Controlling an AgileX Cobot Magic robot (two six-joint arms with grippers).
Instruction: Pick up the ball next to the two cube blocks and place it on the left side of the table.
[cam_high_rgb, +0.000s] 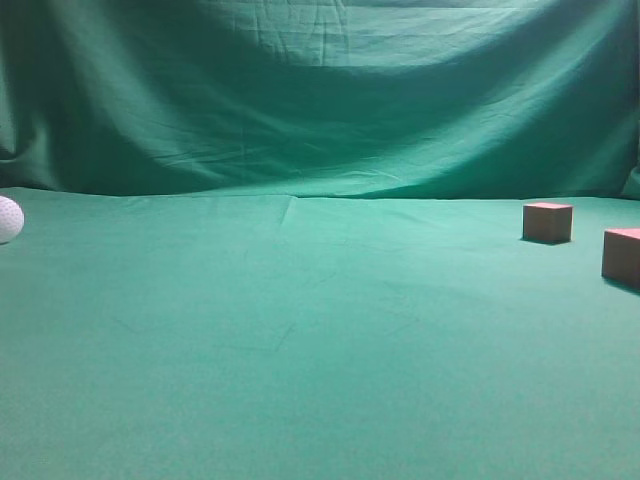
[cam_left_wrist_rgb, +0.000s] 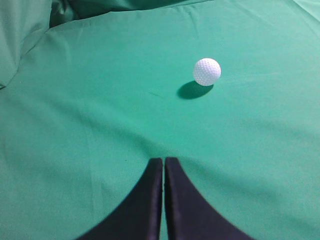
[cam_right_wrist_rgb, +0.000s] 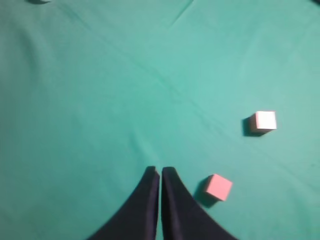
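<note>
The white dimpled ball (cam_high_rgb: 7, 219) rests on the green table (cam_high_rgb: 300, 350) at the far left edge of the exterior view; it also shows in the left wrist view (cam_left_wrist_rgb: 206, 71), resting free ahead of my left gripper (cam_left_wrist_rgb: 164, 160), which is shut and empty. Two reddish-brown cube blocks (cam_high_rgb: 547, 222) (cam_high_rgb: 622, 256) sit at the far right. In the right wrist view one cube (cam_right_wrist_rgb: 218, 187) lies just right of my shut, empty right gripper (cam_right_wrist_rgb: 160, 171), the other cube (cam_right_wrist_rgb: 264, 121) farther off. Neither gripper shows in the exterior view.
A green draped backdrop (cam_high_rgb: 320, 90) closes the back of the table. Folds of cloth (cam_left_wrist_rgb: 25, 35) rise at the left in the left wrist view.
</note>
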